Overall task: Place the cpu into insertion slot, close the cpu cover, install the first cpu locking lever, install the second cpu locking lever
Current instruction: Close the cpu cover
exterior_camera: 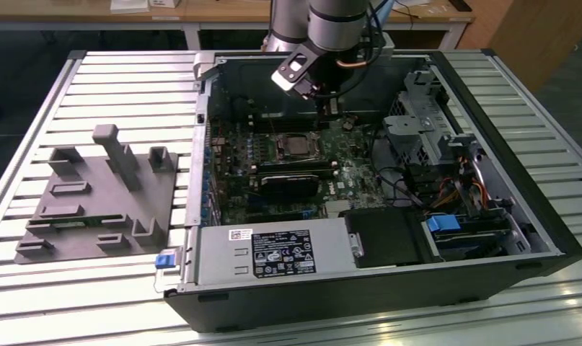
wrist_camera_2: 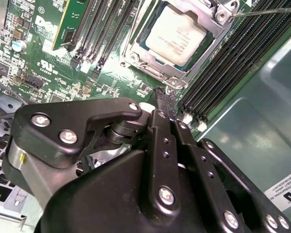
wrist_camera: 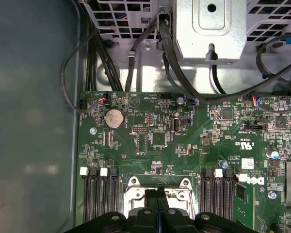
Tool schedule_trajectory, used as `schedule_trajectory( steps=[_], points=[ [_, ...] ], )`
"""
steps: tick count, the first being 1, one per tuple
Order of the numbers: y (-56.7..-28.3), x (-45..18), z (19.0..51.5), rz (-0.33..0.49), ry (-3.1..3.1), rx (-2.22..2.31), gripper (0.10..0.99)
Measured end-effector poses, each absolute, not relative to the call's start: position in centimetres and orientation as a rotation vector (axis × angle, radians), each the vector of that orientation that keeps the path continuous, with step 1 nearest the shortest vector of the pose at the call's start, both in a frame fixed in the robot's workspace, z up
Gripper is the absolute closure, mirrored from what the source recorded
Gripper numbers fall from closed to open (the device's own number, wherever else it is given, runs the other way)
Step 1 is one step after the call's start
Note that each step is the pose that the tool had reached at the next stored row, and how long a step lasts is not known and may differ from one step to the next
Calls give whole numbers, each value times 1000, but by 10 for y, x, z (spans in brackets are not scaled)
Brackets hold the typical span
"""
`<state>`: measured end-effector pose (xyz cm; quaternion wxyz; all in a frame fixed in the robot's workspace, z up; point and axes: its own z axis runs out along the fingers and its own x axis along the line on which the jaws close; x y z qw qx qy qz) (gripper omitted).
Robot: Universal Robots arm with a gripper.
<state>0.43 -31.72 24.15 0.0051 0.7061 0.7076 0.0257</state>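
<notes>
Silver-grey cpu (wrist_camera_2: pixel 177 36) seated mid-motherboard (wrist_camera_2: pixel 39 53), inside open case (exterior_camera: pixel 550 238) on bench (exterior_camera: pixel 79 79). cpu cover (wrist_camera_2: pixel 207 48) lies flat around it: first two steps look done. Gripper (wrist_camera_2: pixel 162 94) pressed together, nothing pinched, tip just beside cover edge. Thin lever rod (wrist_camera_2: pixel 266 9) juts past cover corner; latching unclear, levers likely left.
</notes>
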Motion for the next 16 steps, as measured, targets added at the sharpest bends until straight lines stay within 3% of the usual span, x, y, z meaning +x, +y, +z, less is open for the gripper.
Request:
schedule_trajectory(
  steps=[16],
  points=[
    [-317, 1, 242, 81, 2216, 2212, 973]
  ],
)
